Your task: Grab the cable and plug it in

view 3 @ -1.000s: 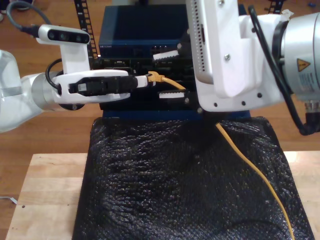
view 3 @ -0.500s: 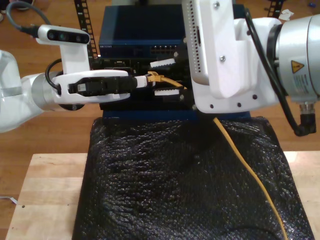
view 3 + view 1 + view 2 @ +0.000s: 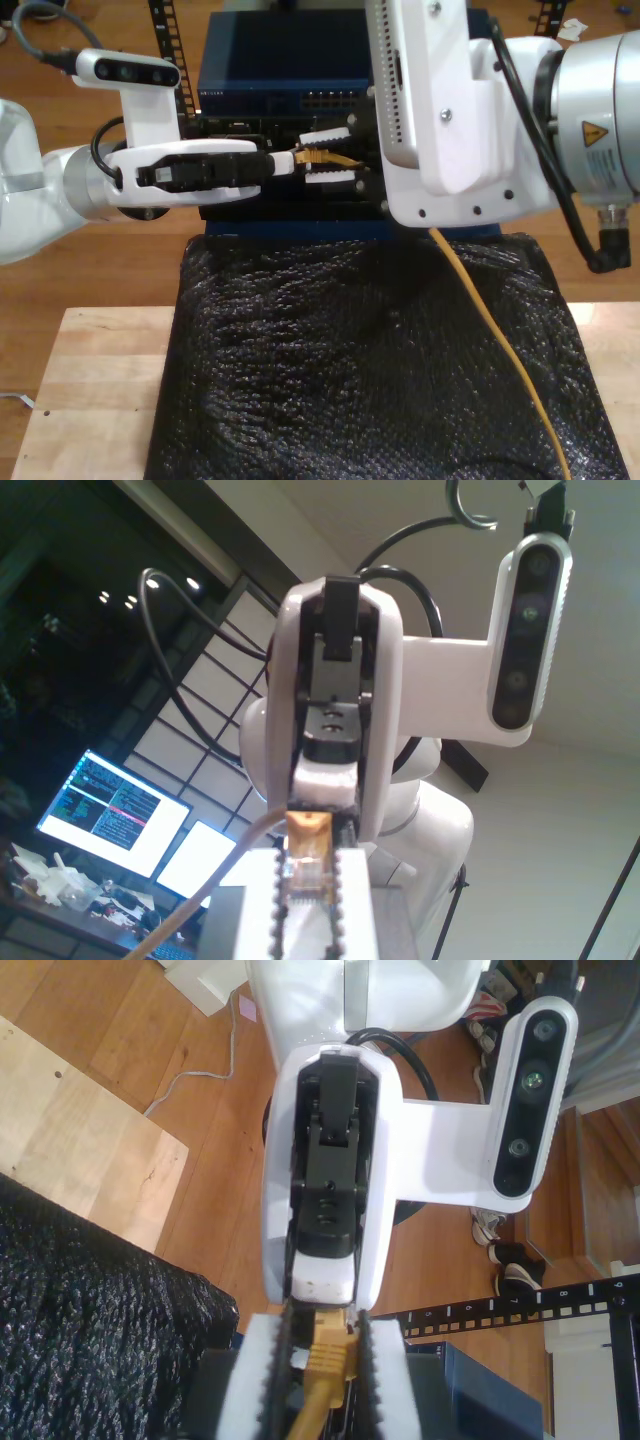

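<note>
Two arms meet nose to nose in front of the blue rack unit, sharing the cable between them. My first end effector reaches in level from the exterior view's left and pinches the clear plug between its toothed fingers. My second end effector comes from the exterior view's right, one toothed finger above the yellow boot and one below it, both lying close. In its own wrist view a thin dark gap shows on one side, so I cannot tell whether it is truly squeezing.

To my eye this looks like a handover. While the first arm grips the plug itself, its fingers cover the part that must enter a socket. A hold further back on the boot would leave the tip free.

From the boot the cable runs behind the second arm's white body. It then trails down across the black mat on the wooden bench toward the near edge.

A row of ports shows on the rack unit just above the meeting point. The second arm's bulk hides much of the rack front in the exterior view, and the first arm itself sits across the approach.
</note>
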